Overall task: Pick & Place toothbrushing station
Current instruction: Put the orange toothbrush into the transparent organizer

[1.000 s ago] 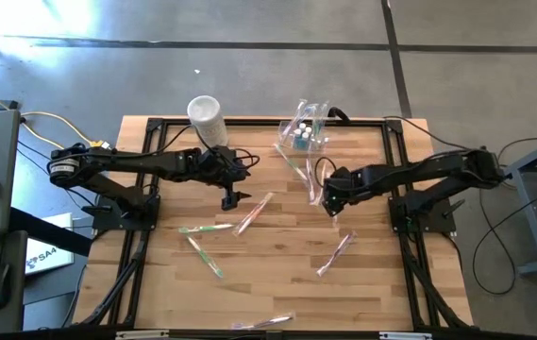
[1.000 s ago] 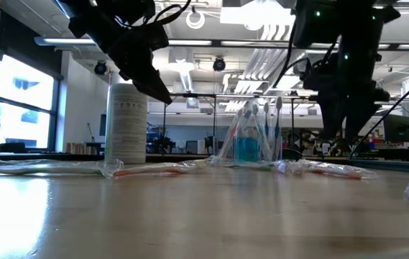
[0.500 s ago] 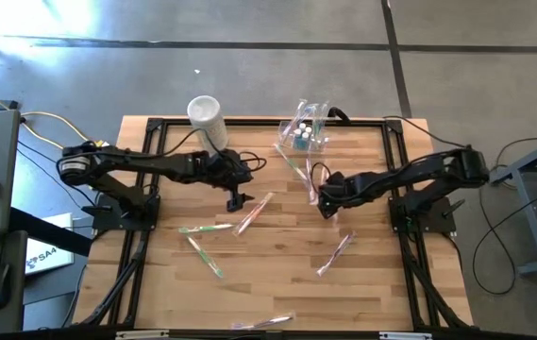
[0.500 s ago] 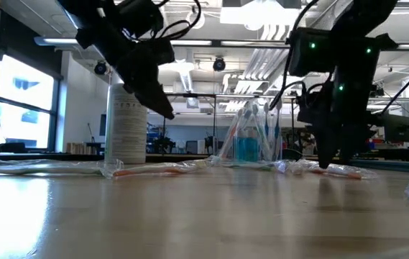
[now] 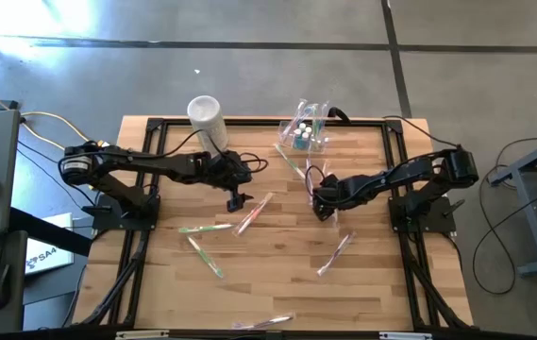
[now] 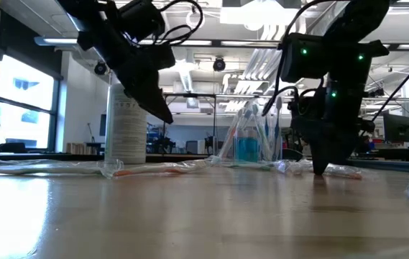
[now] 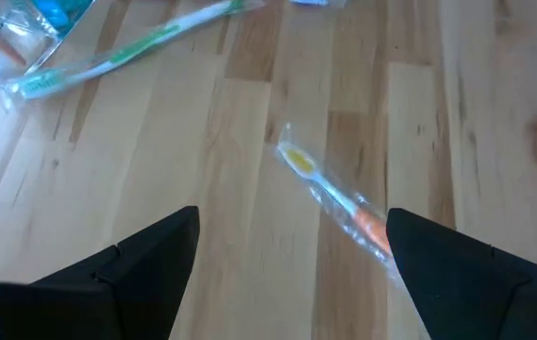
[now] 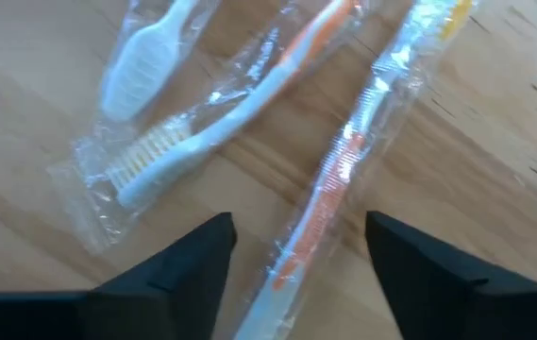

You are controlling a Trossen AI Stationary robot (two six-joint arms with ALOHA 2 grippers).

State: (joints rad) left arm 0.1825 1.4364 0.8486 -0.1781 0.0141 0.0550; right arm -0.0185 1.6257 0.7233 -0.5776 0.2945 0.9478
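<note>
The left gripper (image 5: 235, 196) is held open above bare wood, a wrapped brush (image 7: 334, 196) ahead. The right gripper (image 5: 320, 206) is lowered, jaws open astride a wrapped toothbrush (image 8: 329, 194) lying lengthwise between them. The station (image 5: 304, 135) is seen at the far edge, nearer the right arm.

The left arm reaches from the left side toward the middle, its left pincer (image 5: 235, 199) raised above the surface, fingers (image 7: 145, 260) spread wide and empty. The right arm stretches in from the right with elbow bent, its right pincer (image 5: 321, 210) pointing down close to the surface, fingers (image 8: 188, 264) parted and nothing gripped between them
</note>
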